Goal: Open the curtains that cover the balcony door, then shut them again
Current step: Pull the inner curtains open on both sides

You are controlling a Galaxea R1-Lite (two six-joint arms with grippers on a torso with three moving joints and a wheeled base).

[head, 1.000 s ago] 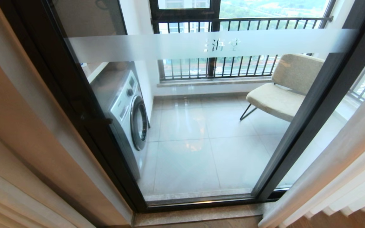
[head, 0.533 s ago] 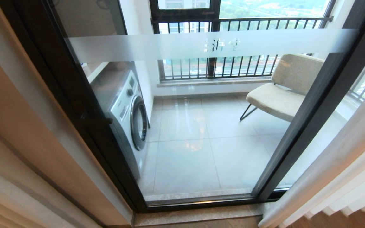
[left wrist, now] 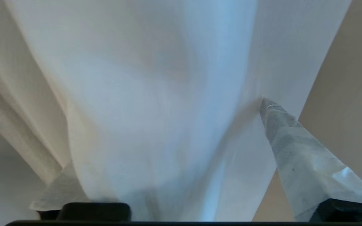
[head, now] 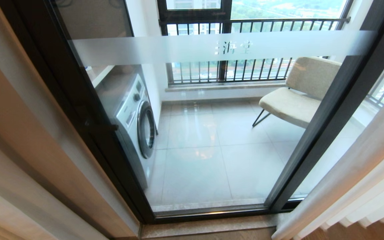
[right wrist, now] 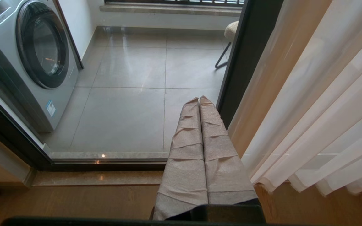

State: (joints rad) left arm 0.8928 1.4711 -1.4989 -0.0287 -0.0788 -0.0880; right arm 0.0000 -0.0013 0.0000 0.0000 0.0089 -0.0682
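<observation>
We see the balcony door [head: 212,133] filling the middle of the head view, its glass uncovered from the dark frame on the left to the dark post on the right, with the frosted band [head: 212,46] running across the upper part. The curtains [head: 362,180] are gathered to both sides: pale pleats bunch in the lower right of the frame, and a beige fold runs down the left edge. We judge this to be the open state, so the glass is bare because the drapes are parked at the sides, and the closing half of the task is not yet done.

Neither arm shows in the head view. In the left wrist view the left gripper [left wrist: 165,153] has its fingers spread wide, one wrapped fingertip [left wrist: 281,125] in the right of the frame and the other low at the lower left, half hidden under cloth. White sheer fabric [left wrist: 156,94] hangs loosely between them, draped over the lower finger and brushing the tip of the other, but nothing pinches it; we read this as a released grasp with the cloth merely resting there.

In the right wrist view the right gripper [right wrist: 200,102] sits in the lower middle, its two wrapped fingers pressed together and empty, pointing toward the door's sill [right wrist: 105,155] beside the right-hand pleats. It looks parked. The washing machine [head: 135,123] and chair [head: 295,96] stand beyond the glass.
</observation>
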